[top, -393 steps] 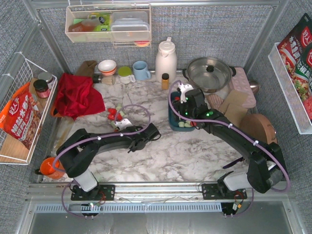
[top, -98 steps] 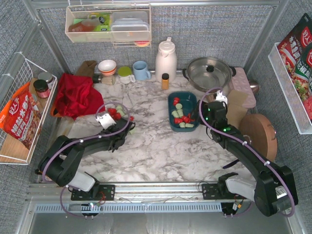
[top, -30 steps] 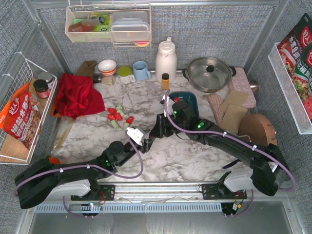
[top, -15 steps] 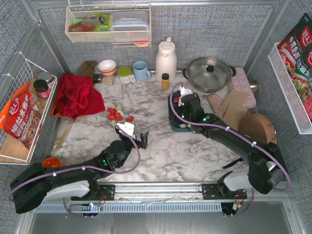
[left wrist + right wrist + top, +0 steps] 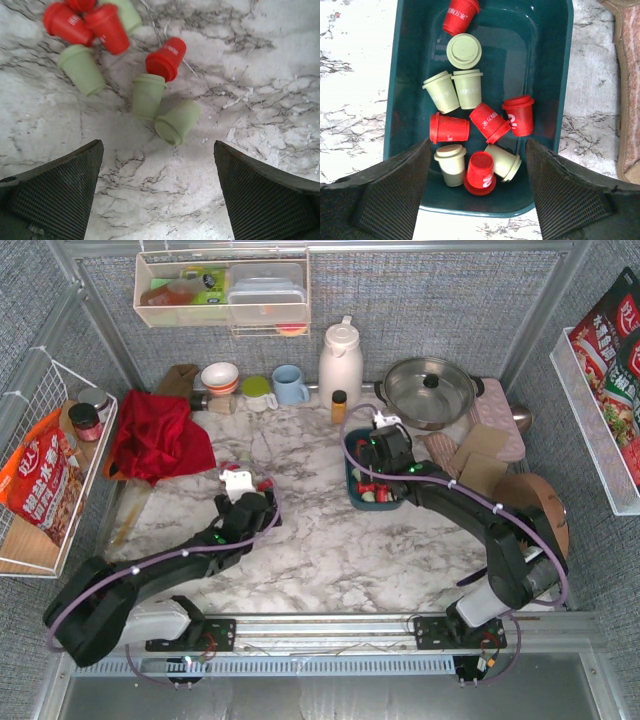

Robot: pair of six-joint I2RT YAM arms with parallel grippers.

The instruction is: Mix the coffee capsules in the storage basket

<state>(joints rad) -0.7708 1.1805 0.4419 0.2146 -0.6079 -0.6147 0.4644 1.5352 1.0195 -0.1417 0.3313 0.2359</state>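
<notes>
Glossy dark teal rounded plastic basket [image 5: 555, 75]: five red, five mint cup-shaped capsules [image 5: 468, 89] | left of basket, marbled bench [image 5: 260, 75]: loose capsules [image 5: 148, 95], left pincer [image 5: 157, 145] spread | right pincer [image 5: 477, 150] spread over basket

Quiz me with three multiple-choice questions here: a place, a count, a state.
1. The loose capsules lie: A in the pot; B on the marble table before the left pincer; C on the red cloth.
2. Red capsules in the teal basket: A two; B five; C nine.
3. The left pincer is: A open, empty; B shut on a capsule; C shut on the cloth.
B: the left wrist view shows them on marble. B: the right wrist view shows five. A: its fingers stand apart, nothing between.
</notes>
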